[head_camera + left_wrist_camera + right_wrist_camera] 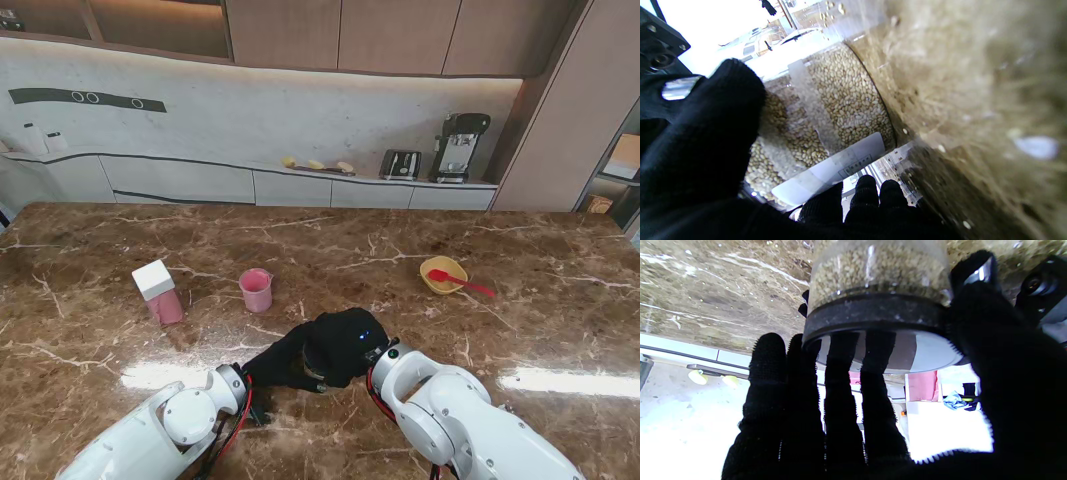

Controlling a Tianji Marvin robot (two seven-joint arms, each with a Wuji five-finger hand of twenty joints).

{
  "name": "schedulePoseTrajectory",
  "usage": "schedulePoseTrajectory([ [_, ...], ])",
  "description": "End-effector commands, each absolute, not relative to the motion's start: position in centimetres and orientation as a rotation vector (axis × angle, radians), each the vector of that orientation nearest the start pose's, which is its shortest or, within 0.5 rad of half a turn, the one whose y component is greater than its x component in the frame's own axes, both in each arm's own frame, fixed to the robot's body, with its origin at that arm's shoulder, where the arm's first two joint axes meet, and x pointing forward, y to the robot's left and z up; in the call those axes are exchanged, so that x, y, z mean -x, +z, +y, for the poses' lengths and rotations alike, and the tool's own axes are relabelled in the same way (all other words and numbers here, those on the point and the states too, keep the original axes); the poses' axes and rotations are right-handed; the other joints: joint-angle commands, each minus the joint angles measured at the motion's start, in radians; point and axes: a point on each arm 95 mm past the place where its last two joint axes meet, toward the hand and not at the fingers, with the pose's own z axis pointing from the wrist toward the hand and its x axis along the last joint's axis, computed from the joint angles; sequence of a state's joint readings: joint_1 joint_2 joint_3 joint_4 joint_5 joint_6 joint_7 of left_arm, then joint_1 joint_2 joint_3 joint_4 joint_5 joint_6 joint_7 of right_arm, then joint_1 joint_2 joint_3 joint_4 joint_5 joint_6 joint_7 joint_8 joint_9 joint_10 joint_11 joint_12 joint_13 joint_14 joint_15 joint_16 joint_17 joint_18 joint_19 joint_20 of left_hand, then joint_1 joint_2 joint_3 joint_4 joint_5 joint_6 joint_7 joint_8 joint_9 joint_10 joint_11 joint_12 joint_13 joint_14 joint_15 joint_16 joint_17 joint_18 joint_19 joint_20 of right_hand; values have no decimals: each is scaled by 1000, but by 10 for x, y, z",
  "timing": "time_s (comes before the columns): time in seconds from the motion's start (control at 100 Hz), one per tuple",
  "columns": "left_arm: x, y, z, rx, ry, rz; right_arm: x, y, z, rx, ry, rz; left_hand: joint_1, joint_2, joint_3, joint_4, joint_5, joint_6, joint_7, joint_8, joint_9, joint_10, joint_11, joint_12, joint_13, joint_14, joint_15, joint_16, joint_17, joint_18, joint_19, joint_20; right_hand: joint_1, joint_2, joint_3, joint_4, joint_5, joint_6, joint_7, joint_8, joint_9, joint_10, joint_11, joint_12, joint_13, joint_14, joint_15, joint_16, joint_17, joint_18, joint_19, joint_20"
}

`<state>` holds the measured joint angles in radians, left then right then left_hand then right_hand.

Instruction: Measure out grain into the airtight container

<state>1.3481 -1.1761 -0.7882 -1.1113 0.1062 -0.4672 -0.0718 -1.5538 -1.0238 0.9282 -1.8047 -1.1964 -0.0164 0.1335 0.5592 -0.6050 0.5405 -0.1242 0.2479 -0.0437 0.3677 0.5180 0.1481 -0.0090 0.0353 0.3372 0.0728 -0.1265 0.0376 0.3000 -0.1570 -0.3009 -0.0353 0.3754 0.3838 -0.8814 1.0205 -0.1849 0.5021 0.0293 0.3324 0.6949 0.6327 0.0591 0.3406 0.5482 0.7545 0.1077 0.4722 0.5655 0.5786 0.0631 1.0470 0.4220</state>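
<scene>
Black-gloved robot hands meet over the near middle of a brown marble table (520, 330). The left hand (283, 358) wraps a clear jar (826, 110) full of grain. The right hand (345, 345) clasps its dark-banded lid (873, 311). Farther off stand a pink cup (256, 289), a white-topped pink container (158, 291) and a yellow bowl (443, 274) with a red spoon (462, 283).

The stand camera looks down from high on the marble table (520, 250). Both wrist cameras sit very close, facing along gloved fingers (840, 396), sharing the grain jar (840, 100).
</scene>
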Motion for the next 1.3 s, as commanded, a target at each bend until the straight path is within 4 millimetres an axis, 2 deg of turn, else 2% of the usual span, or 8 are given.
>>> schedulePoseTrajectory([
  [0.0,-346,-486,-73,2133,-1969,1648,-336,-322,107,-839,1460,1946,46,138,65,69,94,-88,93,20,-30,-9,-8,-1,-37,178,-9,4,96,414,109,14,161,125,184,50,85,-106,77,27,63,-151,59,12,-18,-159,27,7,-24,-9,-15,34],
  [0.21,-346,-486,-73,2136,-1965,1648,-336,-322,107,-825,1454,1951,39,140,67,70,120,15,78,4,-30,-5,-8,-1,-37,176,-9,5,95,414,112,17,164,134,191,52,107,-132,73,22,63,-149,57,13,-33,-158,32,13,-39,-2,-25,53],
  [0.28,-346,-486,-74,2136,-1964,1648,-336,-321,108,-820,1459,1950,38,140,68,70,130,35,76,0,-31,-1,-8,0,-37,177,-9,5,95,414,112,18,168,136,201,54,109,-138,70,20,62,-149,55,13,-38,-158,31,14,-46,-2,-30,58],
  [0.44,-346,-486,-74,2135,-1965,1645,-336,-318,107,-872,1496,1934,36,140,69,70,133,34,73,-5,-30,-1,-8,-1,-37,178,-9,5,95,414,112,18,163,128,199,52,110,-136,65,16,55,-143,50,13,-48,-157,33,16,-55,-1,-41,70],
  [0.61,-346,-486,-74,2135,-1966,1645,-336,-315,105,-917,1522,1920,36,138,72,70,135,33,74,-7,-30,0,-8,0,-37,179,-9,5,95,415,112,19,214,75,218,55,114,-133,68,18,47,-139,50,15,-60,-156,34,19,-70,-3,-54,86],
  [0.79,-346,-485,-74,2134,-1966,1645,-337,-315,104,-917,1538,1934,35,138,73,69,135,34,76,-8,-31,1,-8,0,-37,180,-9,6,95,416,112,19,247,52,243,59,102,-134,65,18,18,-146,41,14,-86,-162,27,17,-98,-8,-79,96],
  [1.05,-346,-486,-74,2135,-1964,1647,-338,-313,103,-872,1562,1920,36,139,74,69,131,30,78,-8,-30,0,-8,0,-37,180,-9,6,95,415,111,19,233,19,237,50,86,-130,60,21,-7,-145,52,23,-114,-170,41,24,-118,-11,-104,114],
  [1.29,-346,-485,-74,2136,-1964,1646,-337,-315,103,-858,1521,1948,37,140,72,69,130,28,80,-7,-30,0,-8,1,-37,179,-9,6,95,415,111,18,214,23,222,45,82,-124,57,24,-12,-144,53,25,-117,-168,46,24,-115,-12,-107,131],
])
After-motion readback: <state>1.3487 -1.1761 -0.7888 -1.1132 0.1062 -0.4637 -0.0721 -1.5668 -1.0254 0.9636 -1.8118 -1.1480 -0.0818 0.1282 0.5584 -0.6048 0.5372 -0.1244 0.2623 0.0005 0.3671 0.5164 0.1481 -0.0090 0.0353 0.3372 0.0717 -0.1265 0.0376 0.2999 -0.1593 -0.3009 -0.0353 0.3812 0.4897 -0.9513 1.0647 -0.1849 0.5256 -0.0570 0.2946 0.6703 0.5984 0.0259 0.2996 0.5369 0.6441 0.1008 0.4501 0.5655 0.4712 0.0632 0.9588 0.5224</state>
